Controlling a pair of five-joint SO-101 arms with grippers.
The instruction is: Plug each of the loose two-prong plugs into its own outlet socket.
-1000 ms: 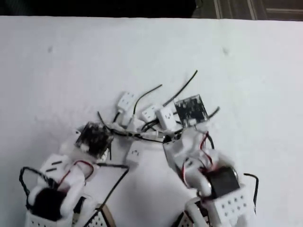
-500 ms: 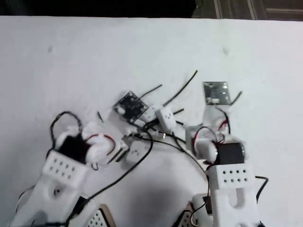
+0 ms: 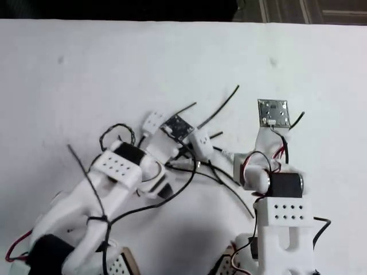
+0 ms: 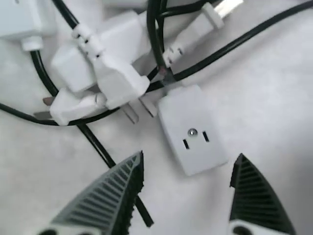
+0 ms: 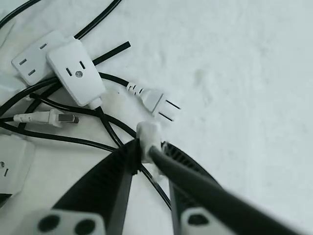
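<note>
**Left pincer** (image 4: 190, 157). We find its two ribbed fingers (image 4: 122, 191) spread wide and holding nothing. They stand on either side of a white outlet socket (image 4: 193, 129), which lies face up on the table (image 3: 86, 74); neither finger touches it. A white two-prong plug (image 4: 115, 81) rests just beside this socket, its prongs meeting the socket's edge and not its slots. Black cables (image 4: 244, 36) cross over and under both, and one passes close by a finger.

**Right pincer** (image 5: 149, 147). We find it clamped tight on a small white piece (image 5: 148, 131). We take this for the body of a plug, though its prongs are hidden from us. A loose plug (image 5: 155, 100) lies near it with its prongs free, and farther off a pair of sockets (image 5: 76, 71) sits face up, side by side. From above, the whole tangle (image 3: 198, 163) lies between the two arms.

**Hazards, as we judge them.**
- If the left fingers close, they may trap the nearby cable against the socket and tilt it.
- The sockets are unanchored, so a push from prongs not lined up with the slots would slide a socket away.
- The right grip is narrow, and the piece may twist in it.
- Lifting either cable may drag its neighbours along.
</note>
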